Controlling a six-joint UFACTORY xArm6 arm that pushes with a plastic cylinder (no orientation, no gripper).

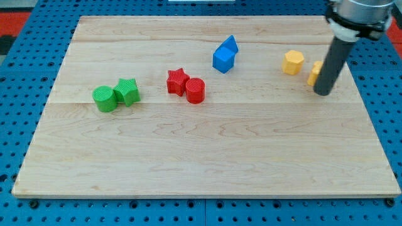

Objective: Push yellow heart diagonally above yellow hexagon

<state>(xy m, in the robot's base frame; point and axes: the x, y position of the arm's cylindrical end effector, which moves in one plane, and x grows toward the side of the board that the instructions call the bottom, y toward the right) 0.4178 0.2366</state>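
The yellow hexagon (293,63) sits near the board's upper right. The yellow heart (313,73) lies just to its lower right and is mostly hidden behind my rod. My tip (322,93) rests on the board right below the heart, at its lower right edge, touching or nearly touching it.
Two blue blocks (224,56) sit together at the upper middle. A red star (177,81) touches a red cylinder (195,90) at the centre left. A green cylinder (104,99) and green star (127,91) sit at the left. The wooden board (201,157) ends just right of the yellow blocks.
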